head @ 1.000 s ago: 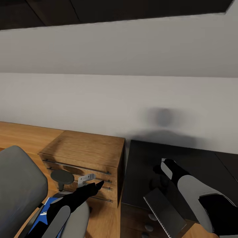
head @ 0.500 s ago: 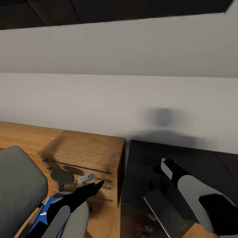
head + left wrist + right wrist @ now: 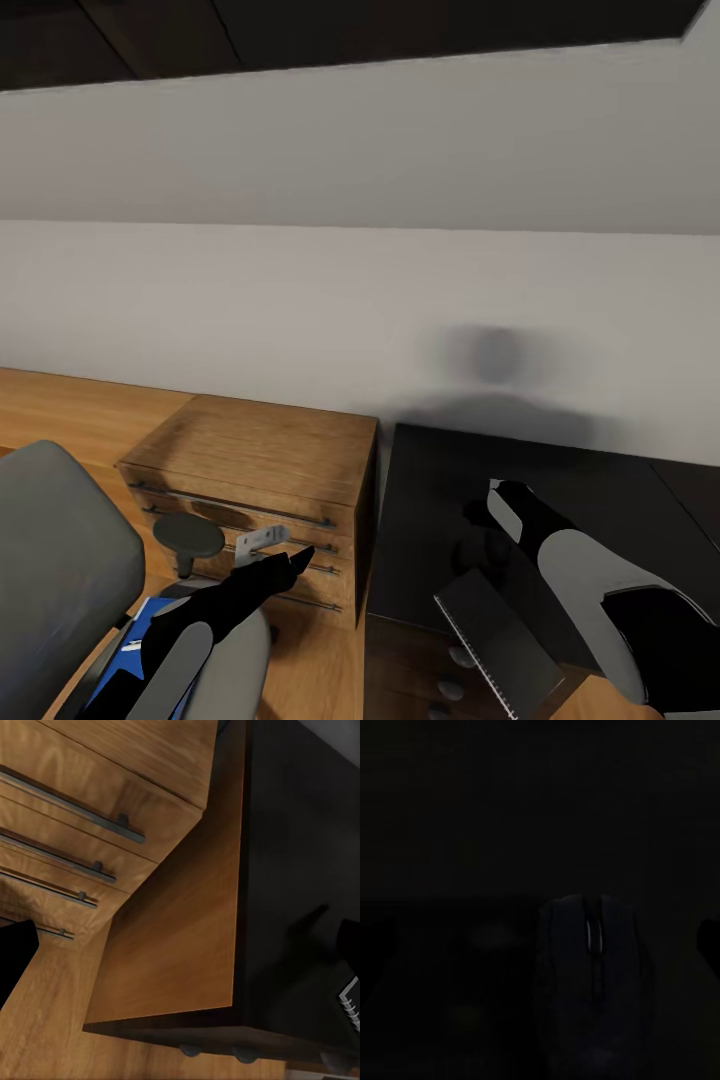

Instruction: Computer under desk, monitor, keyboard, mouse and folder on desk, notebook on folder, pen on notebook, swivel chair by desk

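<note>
We judge the mouse step is in hand: the right tool (image 3: 480, 510) hangs low over the black surface (image 3: 600, 480) at lower right of the head view, and the mouse (image 3: 592, 975) lies dimly just ahead of it in the right wrist view; whether that tool grips it we cannot tell. Next comes settling it beside the keyboard. The left tool (image 3: 300, 555), state unclear, hovers by the wooden cabinet (image 3: 260, 450), its drawers shut. The folder (image 3: 135, 635) lies on the swivel chair (image 3: 60, 560), lower left.
</note>
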Controlling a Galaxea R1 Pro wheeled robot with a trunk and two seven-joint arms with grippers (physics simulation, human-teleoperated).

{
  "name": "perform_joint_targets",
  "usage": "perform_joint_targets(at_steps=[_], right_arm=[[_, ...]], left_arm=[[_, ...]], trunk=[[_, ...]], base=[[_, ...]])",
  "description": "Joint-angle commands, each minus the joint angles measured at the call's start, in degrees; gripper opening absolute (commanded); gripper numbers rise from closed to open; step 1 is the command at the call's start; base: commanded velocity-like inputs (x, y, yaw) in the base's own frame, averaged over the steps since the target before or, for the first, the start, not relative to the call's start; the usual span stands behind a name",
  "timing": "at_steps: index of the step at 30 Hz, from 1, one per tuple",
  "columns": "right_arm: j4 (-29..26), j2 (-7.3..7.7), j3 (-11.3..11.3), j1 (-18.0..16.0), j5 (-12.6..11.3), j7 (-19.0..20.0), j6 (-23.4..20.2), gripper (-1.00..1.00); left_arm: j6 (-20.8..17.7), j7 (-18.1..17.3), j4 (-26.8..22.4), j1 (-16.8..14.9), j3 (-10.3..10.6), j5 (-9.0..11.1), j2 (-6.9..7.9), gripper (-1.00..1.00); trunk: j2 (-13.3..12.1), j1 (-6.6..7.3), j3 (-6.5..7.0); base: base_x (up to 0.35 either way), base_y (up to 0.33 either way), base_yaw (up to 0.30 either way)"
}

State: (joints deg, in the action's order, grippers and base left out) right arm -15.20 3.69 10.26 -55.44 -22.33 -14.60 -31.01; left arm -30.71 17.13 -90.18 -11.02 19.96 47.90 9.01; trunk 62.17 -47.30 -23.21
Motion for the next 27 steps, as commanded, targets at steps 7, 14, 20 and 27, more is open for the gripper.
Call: perform_joint_targets(at_steps=[7,14,20,27], right_arm=[[-0.17,0.01,0.46,-0.02,-0.61,-0.35,-0.28,1.00],[-0.16,0.08,0.49,-0.02,-0.46,-0.40,-0.28,1.00],[-0.11,0.09,0.54,-0.02,-0.37,-0.41,-0.28,1.00],[0.06,0.09,0.54,-0.02,-0.27,-0.52,-0.28,1.00]], left_arm=[[-0.05,0.61,-0.03,-0.05,0.13,0.61,0.05,1.00],[-0.05,0.62,0.00,-0.05,0.09,0.54,0.08,1.00],[-0.05,0.62,-0.01,-0.05,0.08,0.58,0.12,1.00],[-0.05,0.62,0.00,-0.05,0.08,0.62,0.11,1.00]], trunk=[[0.05,0.00,-0.07],[0.05,0.00,-0.07],[0.05,0.00,-0.07],[2.05,-1.10,-0.97]], base=[[0.000,0.000,0.000],[0.000,0.000,0.000],[0.000,0.000,0.000],[0.000,0.000,0.000]])
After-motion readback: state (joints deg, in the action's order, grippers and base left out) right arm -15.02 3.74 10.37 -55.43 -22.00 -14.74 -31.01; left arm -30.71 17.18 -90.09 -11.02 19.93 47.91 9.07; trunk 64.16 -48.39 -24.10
